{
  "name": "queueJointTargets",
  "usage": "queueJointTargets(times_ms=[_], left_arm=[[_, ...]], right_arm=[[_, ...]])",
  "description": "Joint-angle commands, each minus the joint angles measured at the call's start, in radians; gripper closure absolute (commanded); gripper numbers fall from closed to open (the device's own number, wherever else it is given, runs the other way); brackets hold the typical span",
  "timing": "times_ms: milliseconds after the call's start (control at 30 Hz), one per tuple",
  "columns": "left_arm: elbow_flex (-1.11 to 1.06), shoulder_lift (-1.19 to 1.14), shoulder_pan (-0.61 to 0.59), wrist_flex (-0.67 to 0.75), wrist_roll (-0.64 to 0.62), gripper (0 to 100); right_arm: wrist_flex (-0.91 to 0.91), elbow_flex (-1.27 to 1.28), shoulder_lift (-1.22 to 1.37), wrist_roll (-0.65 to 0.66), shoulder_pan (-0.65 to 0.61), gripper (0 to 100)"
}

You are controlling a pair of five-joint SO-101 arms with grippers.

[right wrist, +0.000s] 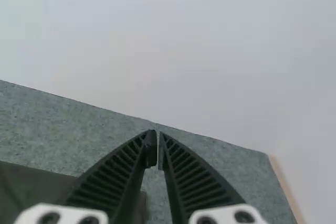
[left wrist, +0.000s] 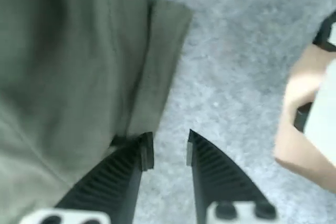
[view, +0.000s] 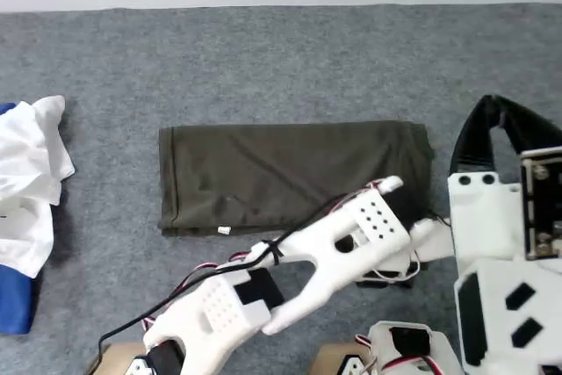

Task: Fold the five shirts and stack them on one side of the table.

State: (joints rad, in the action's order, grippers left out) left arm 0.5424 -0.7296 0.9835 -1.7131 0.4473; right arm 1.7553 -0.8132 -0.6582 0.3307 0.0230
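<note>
A dark olive shirt [view: 290,173] lies folded into a flat rectangle in the middle of the grey table [view: 290,59]. My left arm [view: 351,234] stretches across its near right corner. In the left wrist view the left gripper [left wrist: 168,148] is open and low over the cloth's edge [left wrist: 157,66], one fingertip [left wrist: 146,150] on the shirt's border and the other over bare mat. My right gripper [view: 493,107] is held up at the right of the shirt, shut with nothing in it, its tips [right wrist: 156,140] pointing toward the far table edge and the wall.
A loose heap of white and blue shirts [view: 26,182] sits at the table's left edge. The arm bases [view: 338,357] stand along the near edge. The right arm's white body [view: 500,261] takes up the near right corner.
</note>
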Motion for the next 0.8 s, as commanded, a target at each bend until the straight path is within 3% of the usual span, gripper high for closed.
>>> queueJointTargets(times_ms=[0,433,767], left_arm=[[0.01,-0.002,0.005,0.054,0.0,88],[0.012,-0.038,-0.018,0.103,0.026,88],[0.177,-0.06,-0.074,0.115,0.021,88]], right_arm=[[0.039,0.003,-0.004,-0.005,0.002,98.0],[0.039,0.008,-0.002,-0.005,0.002,98.0],[0.039,0.008,0.001,-0.005,0.002,98.0]])
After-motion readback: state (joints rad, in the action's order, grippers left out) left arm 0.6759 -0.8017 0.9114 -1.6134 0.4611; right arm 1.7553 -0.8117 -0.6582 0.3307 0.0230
